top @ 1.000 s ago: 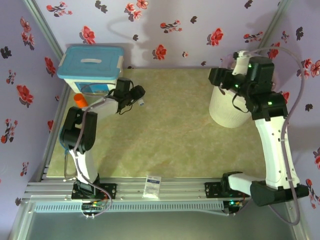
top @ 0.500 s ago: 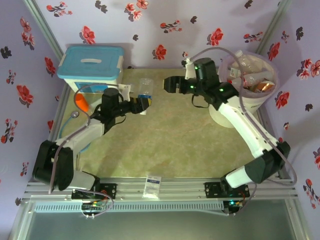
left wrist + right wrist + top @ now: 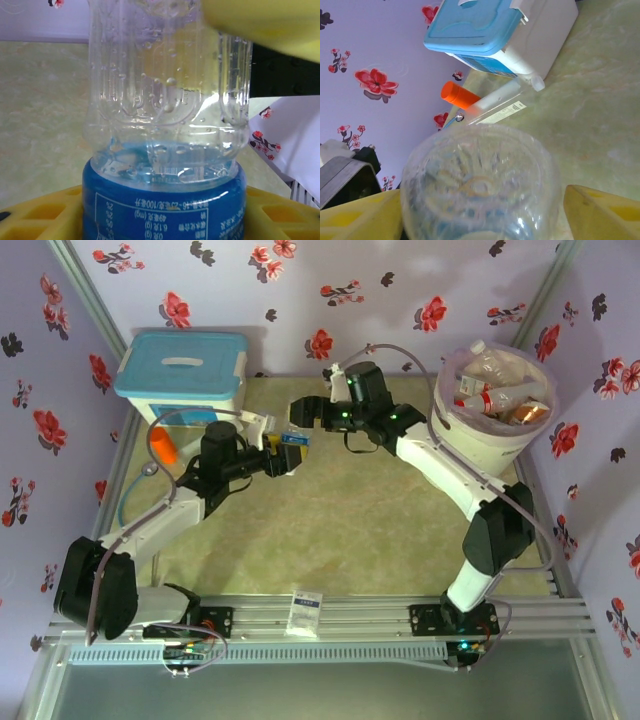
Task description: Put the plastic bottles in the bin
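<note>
A clear plastic bottle (image 3: 293, 440) with a blue label (image 3: 160, 205) hangs above the table left of centre, my left gripper (image 3: 272, 448) shut on its labelled part. The yellow left fingers (image 3: 40, 215) flank the label. My right gripper (image 3: 305, 412) has reached across from the right and stands open around the bottle's clear base (image 3: 480, 185). A narrow gap shows beside its right finger (image 3: 605, 210). One of its yellow fingers (image 3: 260, 20) crosses the top of the left wrist view. The round white bin (image 3: 482, 445) at the back right holds several bottles (image 3: 490, 380).
A white box with a light-blue lid (image 3: 182, 375) stands at the back left, also in the right wrist view (image 3: 485, 30). An orange cylinder (image 3: 161, 445) lies beside it. A small white packet (image 3: 306, 612) rests on the front rail.
The right arm has swung from over the bin across to the left, bringing its gripper around the bottle's base. The left arm has stretched out, carrying the bottle toward the table's middle.
</note>
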